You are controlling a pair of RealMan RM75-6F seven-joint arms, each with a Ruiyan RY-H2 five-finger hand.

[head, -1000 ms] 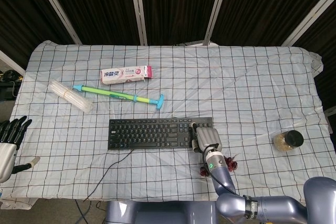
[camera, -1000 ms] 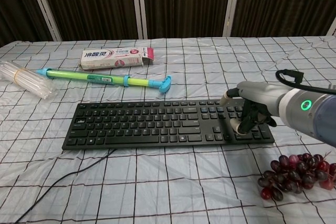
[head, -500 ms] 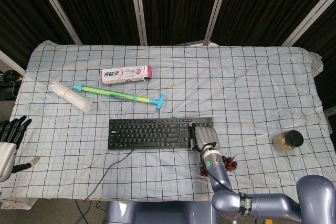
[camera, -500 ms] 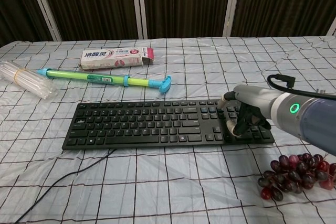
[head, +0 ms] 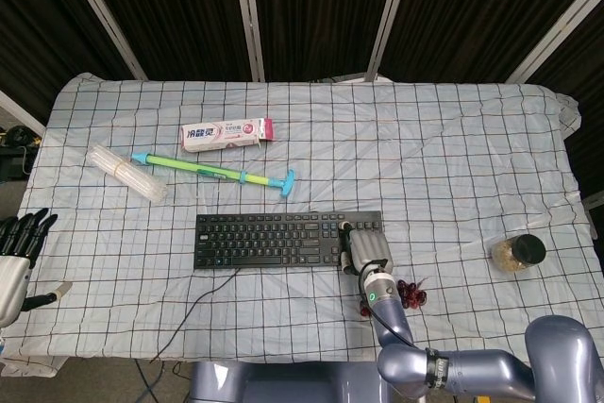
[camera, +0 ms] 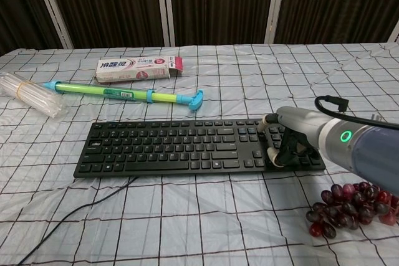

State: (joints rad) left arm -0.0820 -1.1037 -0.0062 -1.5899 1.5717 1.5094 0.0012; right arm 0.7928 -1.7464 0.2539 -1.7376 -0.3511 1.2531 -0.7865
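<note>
Since the earlier frame the right robot hand has sunk onto the keyboard's right end, fingers curled, seemingly gripping its edge; next the hand stays resting there.

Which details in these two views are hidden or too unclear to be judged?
- Keys under the right hand: its fingers hide them on the keyboard, both views.
- Left hand: cut by the head view's left edge; absent from the chest view.
- Jar contents: too small, head view.
- Grapes: partly behind the right forearm, chest view.
</note>
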